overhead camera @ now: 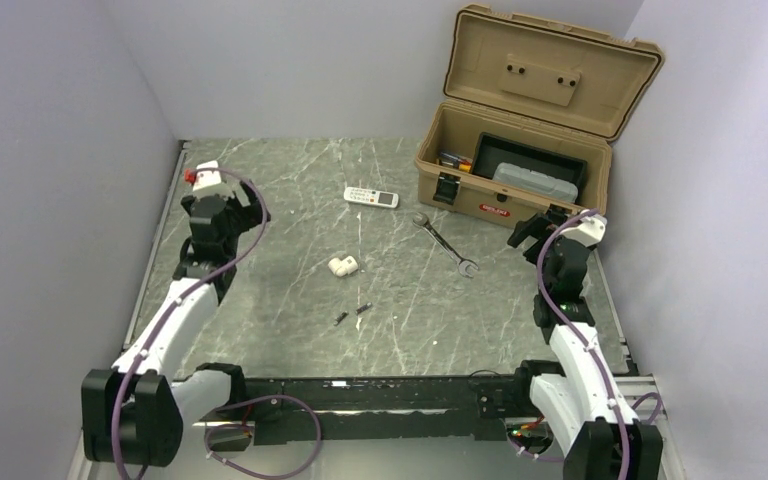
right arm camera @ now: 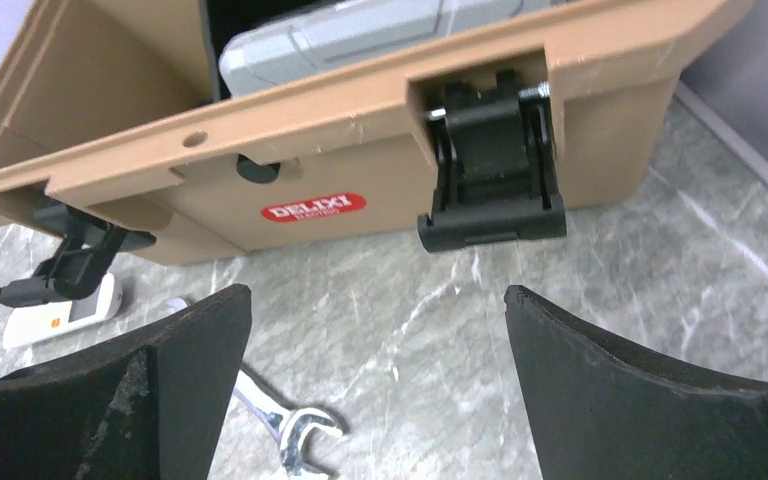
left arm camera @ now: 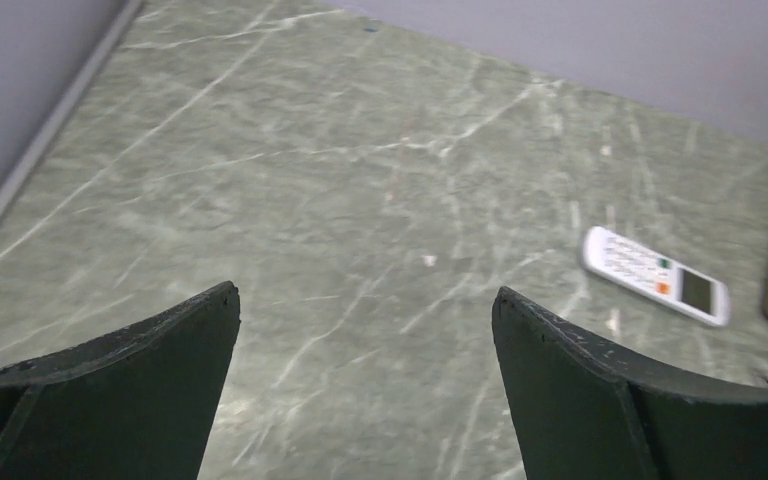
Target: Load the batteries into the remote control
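The left gripper [left arm camera: 365,300] is hanging over the bare marble table [left arm camera: 310,150], fingers released and holding nothing. The right gripper [right arm camera: 378,295] is likewise spread wide, facing the tan toolbox [right arm camera: 210,180]. The remote control [overhead camera: 371,197] is lying face up beside that box. The 2 batteries [overhead camera: 363,308] are resting mid-table, just beside each other and well apart from the remote control.

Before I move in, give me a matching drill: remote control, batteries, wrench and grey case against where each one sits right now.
Things:
1 remote control
2 batteries
3 wrench
4 grey case

Places:
A inside the open toolbox
B middle of the table, nearest its front edge
C flat, just left of the toolbox
D lying diagonally before the toolbox's left corner

Pairs: 1-C; 2-B; 3-D; 4-A
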